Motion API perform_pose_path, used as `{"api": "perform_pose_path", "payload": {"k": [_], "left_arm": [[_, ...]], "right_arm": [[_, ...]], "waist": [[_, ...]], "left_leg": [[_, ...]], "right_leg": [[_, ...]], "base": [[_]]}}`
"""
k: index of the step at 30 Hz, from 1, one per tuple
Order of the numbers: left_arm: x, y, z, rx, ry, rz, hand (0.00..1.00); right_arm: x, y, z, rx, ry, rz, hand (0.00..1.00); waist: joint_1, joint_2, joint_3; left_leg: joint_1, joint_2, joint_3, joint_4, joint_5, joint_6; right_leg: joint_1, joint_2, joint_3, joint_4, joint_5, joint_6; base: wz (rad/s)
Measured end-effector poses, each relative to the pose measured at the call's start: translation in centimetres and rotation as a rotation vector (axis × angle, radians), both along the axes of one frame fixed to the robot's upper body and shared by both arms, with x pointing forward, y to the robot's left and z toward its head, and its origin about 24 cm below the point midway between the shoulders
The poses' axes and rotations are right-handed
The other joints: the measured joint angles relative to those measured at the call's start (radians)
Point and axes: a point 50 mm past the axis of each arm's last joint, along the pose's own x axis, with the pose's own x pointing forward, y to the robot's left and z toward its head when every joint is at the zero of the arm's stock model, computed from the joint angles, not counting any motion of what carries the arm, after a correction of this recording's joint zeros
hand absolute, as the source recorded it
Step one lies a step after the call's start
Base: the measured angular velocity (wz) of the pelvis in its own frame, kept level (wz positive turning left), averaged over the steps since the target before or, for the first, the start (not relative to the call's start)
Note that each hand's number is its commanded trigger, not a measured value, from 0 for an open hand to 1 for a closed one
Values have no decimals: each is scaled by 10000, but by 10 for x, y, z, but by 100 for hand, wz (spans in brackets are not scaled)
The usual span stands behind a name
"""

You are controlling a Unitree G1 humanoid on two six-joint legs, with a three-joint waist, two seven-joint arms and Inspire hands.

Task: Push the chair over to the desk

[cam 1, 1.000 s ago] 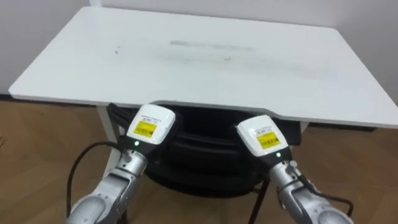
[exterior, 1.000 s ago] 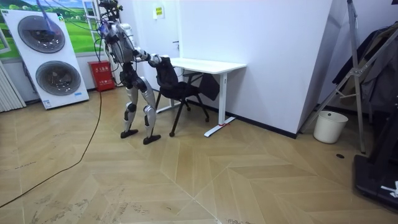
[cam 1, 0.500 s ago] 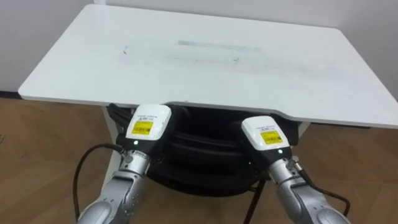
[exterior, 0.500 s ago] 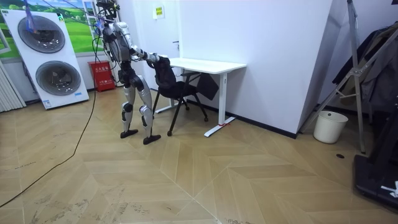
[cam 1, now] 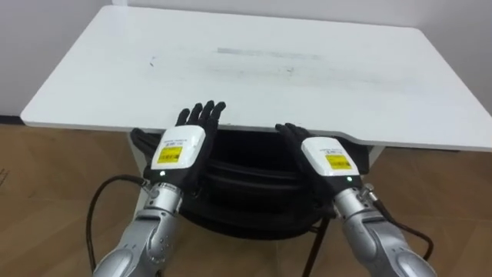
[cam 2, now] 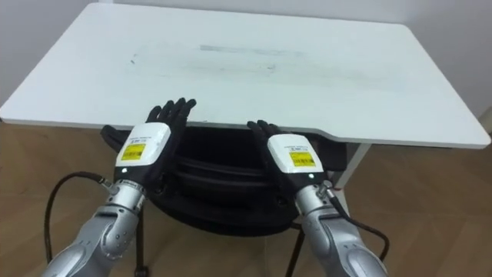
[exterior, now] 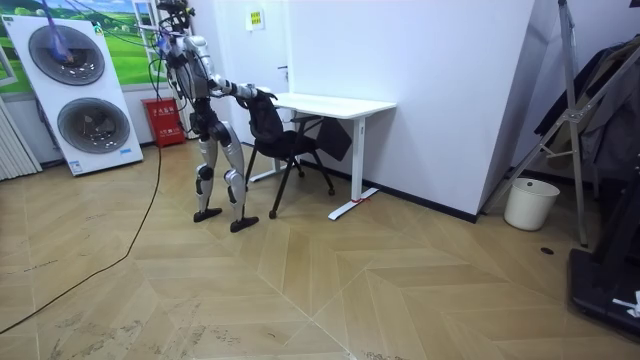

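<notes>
Now left hand (cam 1: 178,148), right hand (cam 1: 327,157) over chair (cam 1: 246,183), fingers (cam 1: 204,112) straight, desk (cam 1: 269,73) ahead

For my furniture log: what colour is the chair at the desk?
Black. The chair shows best in the room view.

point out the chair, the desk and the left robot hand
chair (cam 1: 254,188): left eye view, on its black backrest
desk (cam 1: 269,85): left eye view, on the bare white top
left robot hand (cam 1: 178,150): left eye view, on the back of the hand
</notes>
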Motion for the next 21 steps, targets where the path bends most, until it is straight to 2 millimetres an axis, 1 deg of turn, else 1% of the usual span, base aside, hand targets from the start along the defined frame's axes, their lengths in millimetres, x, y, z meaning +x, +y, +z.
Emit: {"api": "perform_pose_path", "payload": {"k": [3,4,5,6,7,8,9,10,11,13,14,15,16,17,18,20,21], "left_arm": [[4,5,9,-23,-54,74,0],[5,10,11,13,-76,215,0],[6,13,12,41,-83,291,0],[8,19,20,109,-364,390,0],[11,29,33,279,-876,515,0],[12,42,37,534,-964,712,0],[13,48,41,415,-1084,883,0],[14,56,46,297,-1252,1228,0],[14,59,47,221,-1298,1352,0],[14,66,51,140,-1475,1525,0],[12,68,49,38,-1476,1595,0],[9,70,48,-52,-1469,1715,0],[5,78,46,-118,-1442,2059,0],[4,81,46,-111,-1444,2177,0],[4,84,47,-94,-1480,2290,0],[3,90,49,-69,-1558,2301,0],[2,92,49,-99,-1559,2333,0]], "right_arm": [[4,-5,11,134,-317,-55,0],[6,-8,17,144,-562,-50,0],[7,-10,21,155,-712,-50,0],[7,-17,30,40,-1086,-12,0],[4,-28,38,-256,-1401,-2,0],[4,-38,44,-589,-1574,44,0],[4,-42,45,-638,-1563,28,0],[4,-46,50,-710,-1690,10,0],[4,-47,53,-751,-1789,51,0],[1,-48,63,-949,-2167,376,0],[-3,-56,70,-858,-2469,207,0],[-4,-61,75,-835,-2653,48,0],[-5,-72,86,-594,-3148,-389,0],[-4,-80,94,-369,-3640,-788,0],[-4,-99,116,114,-5019,-1760,0],[-11,-142,162,1329,-8083,-4046,0],[-15,-151,170,1733,-8776,-4575,0]], "waist": [[-34,11,-2],[-110,48,22],[-159,61,27],[-188,71,24],[-113,72,25],[-42,98,44],[-31,98,43],[-45,127,62],[-51,144,60],[-158,165,65],[-160,194,81],[-177,209,84],[-217,234,81],[-241,238,80],[-238,248,82],[-234,246,79],[-244,252,76]], "left_leg": [[-291,1,16,21,107,-4],[-372,1,13,81,117,0],[-407,0,14,113,118,1],[-478,1,14,147,136,5],[-519,0,13,144,179,6],[-547,0,19,152,208,0],[-584,1,17,164,223,-4],[-694,0,16,201,251,-5],[-766,-1,17,243,256,-6],[-972,1,15,312,344,-23],[-926,1,36,270,372,-31],[-883,4,92,253,373,-31],[-793,4,240,210,372,-31],[-777,4,311,201,371,-30],[-814,1,419,182,359,-21],[-901,-1,486,246,347,-17],[-898,0,487,246,347,-18]], "right_leg": [[-230,7,20,-144,199,-38],[-254,5,23,-194,266,-41],[-255,3,22,-225,296,-40],[-260,4,18,-347,396,-41],[-249,1,19,-462,490,-33],[-238,0,21,-566,584,-31],[-236,1,21,-652,623,-22],[-279,-4,30,-720,666,34],[-336,-5,36,-721,685,39],[-541,-4,47,-717,796,-54],[-544,11,92,-720,843,-105],[-542,23,138,-712,843,-107],[-546,53,280,-689,844,-96],[-557,65,351,-688,841,-63],[-587,75,439,-766,847,65],[-639,89,523,-858,945,73],[-643,96,529,-856,949,68]], "base": [[-3],[0],[0],[0],[-3],[0],[0],[0],[0],[-2],[-8],[-22],[-26],[-31],[-24],[-15],[-5]]}}
